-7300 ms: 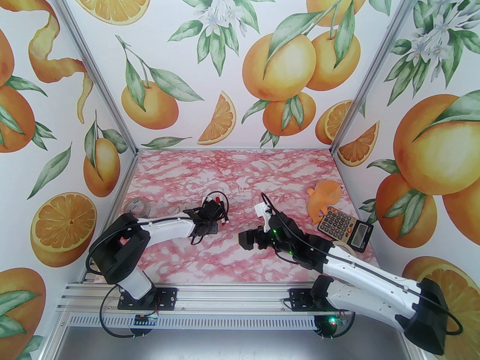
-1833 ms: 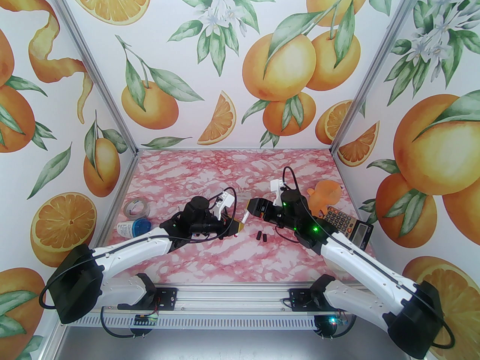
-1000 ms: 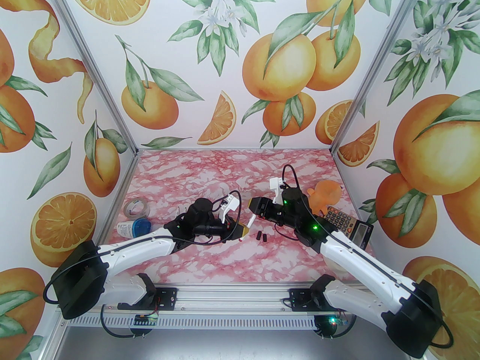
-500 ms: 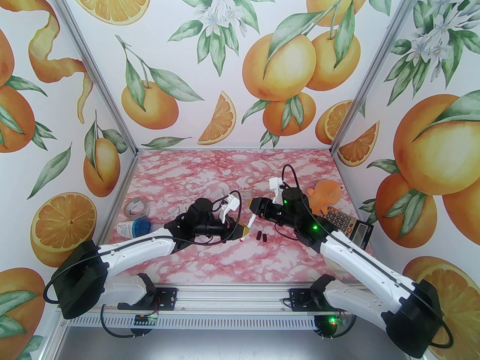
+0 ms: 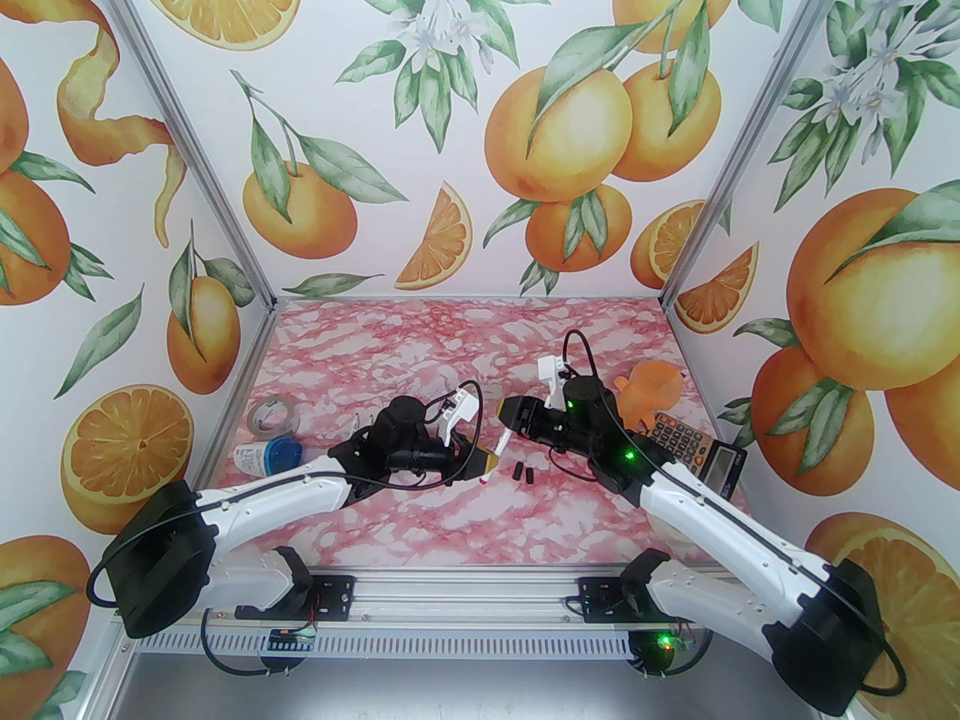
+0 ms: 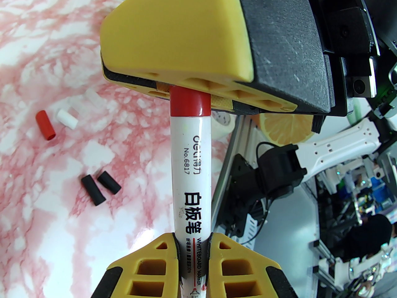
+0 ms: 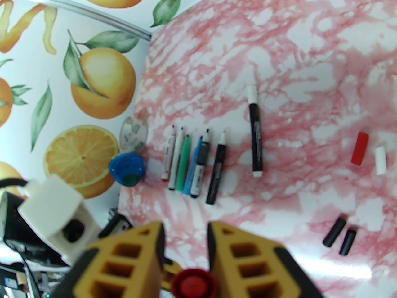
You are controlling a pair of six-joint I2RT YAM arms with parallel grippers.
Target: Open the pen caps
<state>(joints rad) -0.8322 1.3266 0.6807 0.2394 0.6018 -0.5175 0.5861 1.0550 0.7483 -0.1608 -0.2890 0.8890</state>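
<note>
My left gripper [image 6: 193,237] is shut on the white barrel of a whiteboard pen [image 6: 192,172], held above the table centre [image 5: 499,448]. The pen's red cap [image 6: 189,102] is still on it and sits between the yellow fingers [image 6: 186,42] of my right gripper [image 7: 185,228], which is shut on it; the cap's end [image 7: 194,282] shows between those jaws. Loose caps lie on the table: one red [image 7: 359,148], one white [image 7: 380,160], two black [image 7: 334,231] [image 5: 523,472]. Several uncapped pens [image 7: 192,163] lie in a row, with a black pen [image 7: 256,135] beside them.
A tape roll [image 5: 271,415] and a blue-lidded container [image 5: 266,456] sit at the left edge. An orange toy [image 5: 649,394] and a calculator [image 5: 690,458] lie at the right, close to the right arm. Printed walls enclose the marbled table [image 5: 450,342].
The right gripper's jaws have narrowed onto the red cap. Both arms have held nearly still over the last second, tip to tip with the pen between them.
</note>
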